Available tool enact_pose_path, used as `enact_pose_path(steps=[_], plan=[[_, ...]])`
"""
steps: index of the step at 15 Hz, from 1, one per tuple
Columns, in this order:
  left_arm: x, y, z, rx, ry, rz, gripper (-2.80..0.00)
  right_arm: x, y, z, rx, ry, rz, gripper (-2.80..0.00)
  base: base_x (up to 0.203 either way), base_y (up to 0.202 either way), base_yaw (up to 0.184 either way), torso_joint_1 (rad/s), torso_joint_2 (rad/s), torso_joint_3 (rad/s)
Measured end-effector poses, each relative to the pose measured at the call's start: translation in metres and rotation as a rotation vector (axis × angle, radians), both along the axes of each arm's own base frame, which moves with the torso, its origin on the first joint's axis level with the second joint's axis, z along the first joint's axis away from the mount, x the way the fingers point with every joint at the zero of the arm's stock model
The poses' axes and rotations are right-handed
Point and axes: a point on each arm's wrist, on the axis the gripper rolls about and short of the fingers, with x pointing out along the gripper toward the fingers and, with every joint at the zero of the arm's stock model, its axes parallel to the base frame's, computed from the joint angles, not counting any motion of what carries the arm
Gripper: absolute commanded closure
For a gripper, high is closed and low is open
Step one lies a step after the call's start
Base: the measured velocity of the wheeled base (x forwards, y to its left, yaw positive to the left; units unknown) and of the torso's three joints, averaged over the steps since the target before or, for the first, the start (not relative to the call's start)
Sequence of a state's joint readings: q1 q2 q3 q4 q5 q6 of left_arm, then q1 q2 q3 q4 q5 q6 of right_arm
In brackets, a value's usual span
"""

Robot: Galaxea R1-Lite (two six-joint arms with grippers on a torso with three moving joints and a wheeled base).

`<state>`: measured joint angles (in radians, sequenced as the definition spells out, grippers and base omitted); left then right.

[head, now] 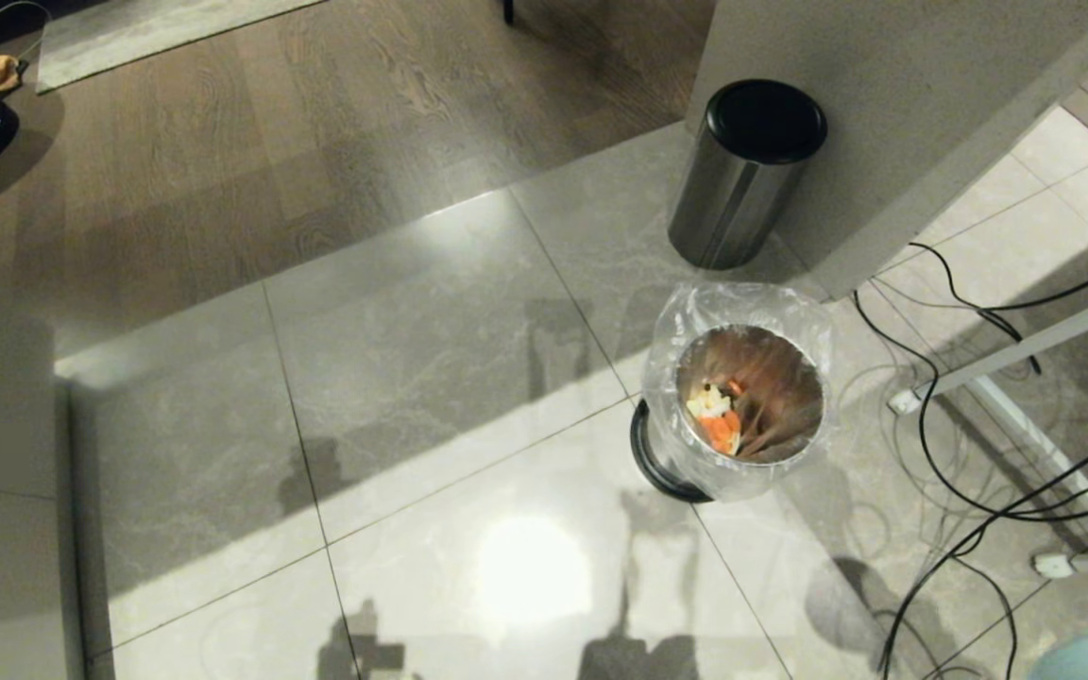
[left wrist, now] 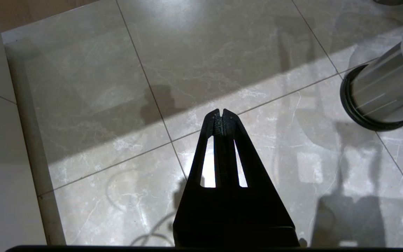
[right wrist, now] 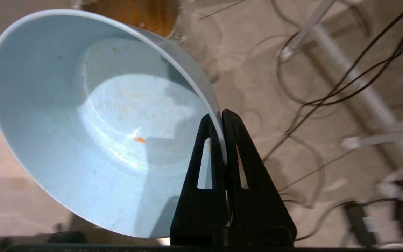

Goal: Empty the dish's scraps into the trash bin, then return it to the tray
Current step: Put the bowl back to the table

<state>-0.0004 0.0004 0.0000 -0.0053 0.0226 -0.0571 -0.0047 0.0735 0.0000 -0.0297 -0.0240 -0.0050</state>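
Light-blue dish (right wrist: 93, 115) with orange flecks; orange and whitish scraps (head: 718, 416) in clear-bagged metal trash bin (head: 742, 472), black base ring; steel cylinder (head: 742, 179), black lid, upper right; pale grey veined tiles (head: 431, 378); brown wood-grain floor (head: 317, 123) upper left.

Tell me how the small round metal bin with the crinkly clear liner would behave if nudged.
The small metal bin probably slides on glossy tile. It looks light, holding few scraps. Its liner likely crumples.

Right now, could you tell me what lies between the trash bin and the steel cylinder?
Only bare tile floor lies between the trash bin and the steel cylinder, seen in the head view.
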Motion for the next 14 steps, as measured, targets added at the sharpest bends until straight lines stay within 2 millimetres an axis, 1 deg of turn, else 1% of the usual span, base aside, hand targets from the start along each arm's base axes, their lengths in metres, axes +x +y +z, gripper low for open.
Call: enact_pose_path(steps=[5,14], plan=[[0.0,0.0,0.0,0.0,0.0,0.0,0.0,-0.0054,0.0001,-0.0025,0.021,-0.058,0.006,0.0,0.0,0.0,0.0,0.0,0.0,0.0],[0.0,0.0,0.0,0.0,0.0,0.0,0.0,-0.006,0.0001,-0.0026,0.022,-0.067,0.005,0.0,0.0,0.0,0.0,0.0,0.0,0.0]])
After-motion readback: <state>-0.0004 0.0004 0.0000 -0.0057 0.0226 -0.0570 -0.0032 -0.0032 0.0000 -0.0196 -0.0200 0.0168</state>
